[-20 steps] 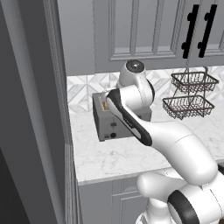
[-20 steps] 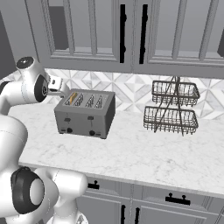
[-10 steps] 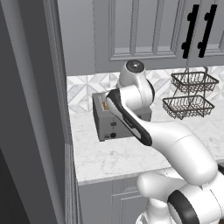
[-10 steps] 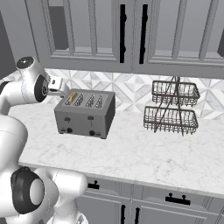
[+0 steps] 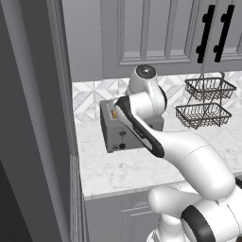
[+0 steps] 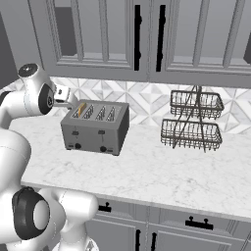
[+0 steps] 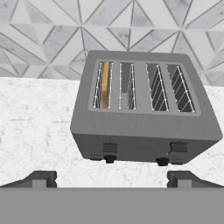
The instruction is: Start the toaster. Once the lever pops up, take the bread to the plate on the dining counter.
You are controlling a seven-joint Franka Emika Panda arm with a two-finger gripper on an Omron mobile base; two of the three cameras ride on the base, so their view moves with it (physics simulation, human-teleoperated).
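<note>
The grey four-slot toaster (image 7: 144, 127) stands on the marble worktop against the tiled wall, its front face toward me. The bread (image 7: 105, 85) stands on edge in the leftmost slot, its golden crust showing. Both dark levers (image 7: 110, 148) sit high on the front face, above the two black knobs (image 7: 162, 162). My gripper (image 7: 113, 179) is open and holds nothing, hovering in front of and above the toaster. In the right base view my white hand (image 6: 62, 93) hangs just left of the toaster (image 6: 95, 128), near the bread (image 6: 82, 109). The plate and the dining counter are out of view.
A two-tier wire basket rack (image 6: 193, 120) stands on the worktop to the right of the toaster. Grey wall cabinets with black handles (image 6: 138, 37) hang above. A tall grey panel (image 5: 42, 118) closes off the left side. The worktop edge (image 6: 147, 201) runs along the front.
</note>
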